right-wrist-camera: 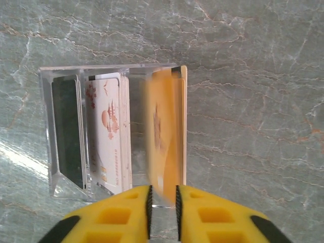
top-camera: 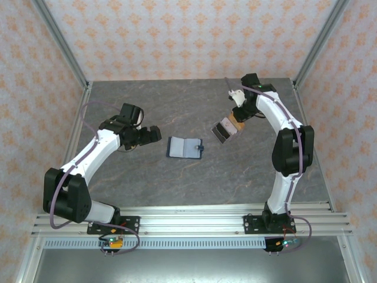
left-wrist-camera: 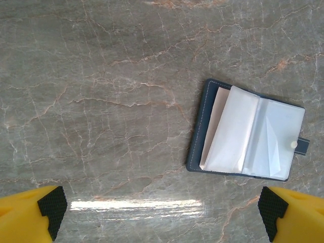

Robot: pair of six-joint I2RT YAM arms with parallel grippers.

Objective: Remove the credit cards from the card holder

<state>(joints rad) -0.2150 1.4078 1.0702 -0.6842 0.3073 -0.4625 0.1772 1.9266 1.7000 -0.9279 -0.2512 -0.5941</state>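
The card holder (top-camera: 184, 147), a navy wallet, lies open and flat mid-table, its clear sleeves (left-wrist-camera: 248, 134) facing up and its tab to the right. My left gripper (top-camera: 154, 134) hovers just left of it, open wide (left-wrist-camera: 162, 207), with nothing between the fingers. My right gripper (top-camera: 235, 121) hangs over a clear plastic rack (right-wrist-camera: 101, 68) right of the wallet. The rack holds credit cards on edge: a black one (right-wrist-camera: 68, 131), a white stack (right-wrist-camera: 109, 131) and an orange one (right-wrist-camera: 164, 136). The orange card is blurred and sits loose between my slightly parted right jaws (right-wrist-camera: 162, 202).
Metal frame posts and patterned walls enclose the grey marble table (top-camera: 147, 106) at the back and sides. An aluminium rail (top-camera: 188, 221) runs along the near edge by both arm bases. Bare tabletop lies in front of the wallet.
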